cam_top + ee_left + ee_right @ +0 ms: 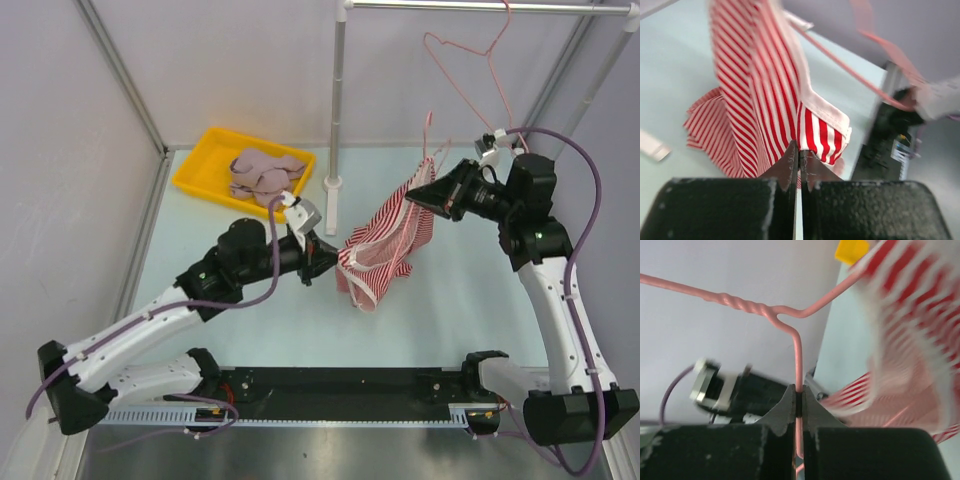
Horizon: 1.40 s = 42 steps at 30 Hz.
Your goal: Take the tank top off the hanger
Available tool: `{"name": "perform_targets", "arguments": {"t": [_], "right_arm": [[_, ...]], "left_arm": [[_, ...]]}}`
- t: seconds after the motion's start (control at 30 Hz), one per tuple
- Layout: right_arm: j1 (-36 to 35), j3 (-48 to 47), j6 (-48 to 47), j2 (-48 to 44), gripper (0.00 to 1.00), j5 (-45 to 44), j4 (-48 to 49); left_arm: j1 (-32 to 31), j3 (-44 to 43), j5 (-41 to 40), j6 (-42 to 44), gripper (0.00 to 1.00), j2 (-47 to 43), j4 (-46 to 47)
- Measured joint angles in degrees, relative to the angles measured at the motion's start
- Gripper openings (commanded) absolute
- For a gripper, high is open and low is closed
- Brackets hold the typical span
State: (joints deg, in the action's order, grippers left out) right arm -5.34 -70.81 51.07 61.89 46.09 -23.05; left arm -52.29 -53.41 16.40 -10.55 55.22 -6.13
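At a shoulder strap, left gripper (799,152) clamps the tank top (755,90).

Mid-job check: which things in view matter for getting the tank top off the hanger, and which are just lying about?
In the job: tank top, hanger, left gripper shut on the top, right gripper shut on the hanger.
Lying about: yellow bin, pink cloths in it, rack pole.

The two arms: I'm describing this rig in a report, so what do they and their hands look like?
Both the left arm and right arm have glossy white link shells with black joints and black bases. A thin purple cable loops along each. The left hand and right hand are matte black, with grainy blocks tapering to pointed tips. No markings are readable.
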Motion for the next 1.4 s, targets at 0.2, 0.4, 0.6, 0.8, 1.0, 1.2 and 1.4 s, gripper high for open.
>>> {"name": "perform_targets", "arguments": {"t": [0.2,0.4,0.6,0.8,1.0,1.2,1.4], "right_arm": [[-0.5,13.4,11.5,-9.2,0.00,11.5,8.5],[-4.4,24.6,20.6,-15.3,0.00,15.4,12.5],[-6.6,18.7,13.7,-23.9,0.00,14.2,-3.0],[-6.7,-1.6,-6.0,-24.9,0.00,-1.7,-31.2],[-6.7,-2.3,-13.6,-28.2,0.00,-13.3,-45.2],[-6.7,0.7,-15.0,-28.7,0.00,-16.4,-48.5],[-6.7,2.1,-15.2,-29.2,0.00,-16.7,-47.8]], "left_arm": [[7.7,-7.9,-2.1,-3.0,0.00,14.2,-0.5],[11.1,-26.4,-2.7,-3.1,0.00,32.0,-0.9],[12.3,-41.2,-2.7,-2.5,0.00,46.6,-4.5],[12.2,-46.1,-2.7,-2.2,0.03,58.0,-7.6],[10.3,-49.8,-6.9,0.8,0.75,66.6,-11.9],[6.6,-43.5,-13.7,2.4,0.99,63.9,-11.3],[2.3,-34.8,-17.8,4.2,0.99,58.4,-9.1]]}}
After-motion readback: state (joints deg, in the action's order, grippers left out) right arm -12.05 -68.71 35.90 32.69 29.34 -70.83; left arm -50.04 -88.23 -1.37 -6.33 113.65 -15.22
